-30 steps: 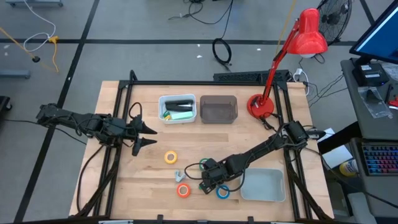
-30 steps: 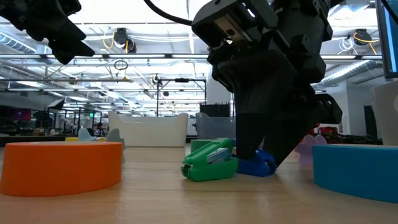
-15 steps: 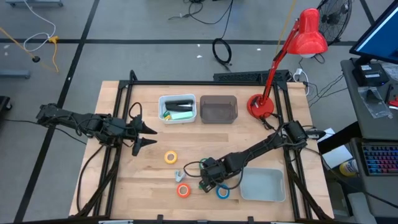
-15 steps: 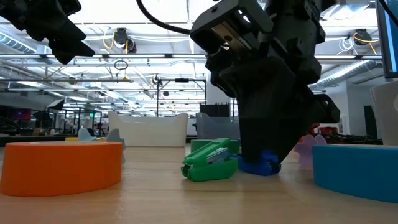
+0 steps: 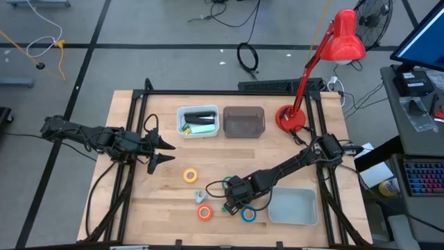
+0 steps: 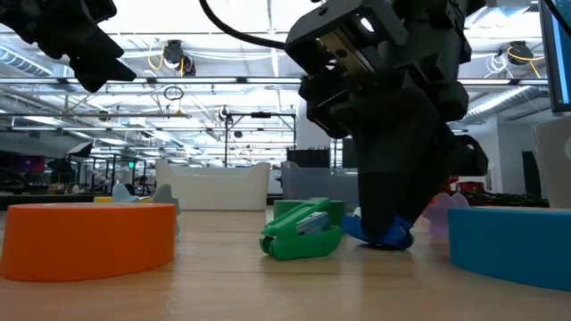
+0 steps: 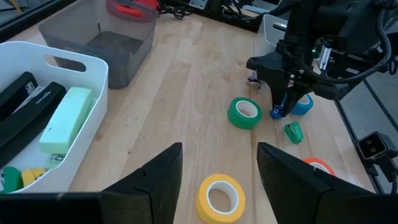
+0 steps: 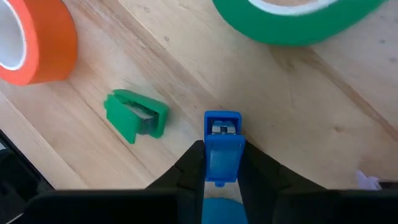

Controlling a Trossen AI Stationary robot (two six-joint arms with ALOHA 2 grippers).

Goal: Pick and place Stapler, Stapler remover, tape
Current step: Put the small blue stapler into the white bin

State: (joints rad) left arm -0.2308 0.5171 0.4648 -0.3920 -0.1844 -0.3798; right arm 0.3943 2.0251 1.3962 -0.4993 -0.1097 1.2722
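I see my right gripper (image 8: 221,163) with its 2 fingers pinching the blue stapler remover (image 8: 222,144) beside the green one (image 8: 135,116), left gripper (image 5: 161,151) waiting wide.

A red desk lamp (image 5: 326,66) stands at 1 o'clock, with a black cable coil (image 5: 248,57) on the floor at 12.

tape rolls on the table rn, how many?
4, between the table's middle and front edge: yellow tape roll, orange tape roll, blue tape roll, green tape roll beside the right gripper.
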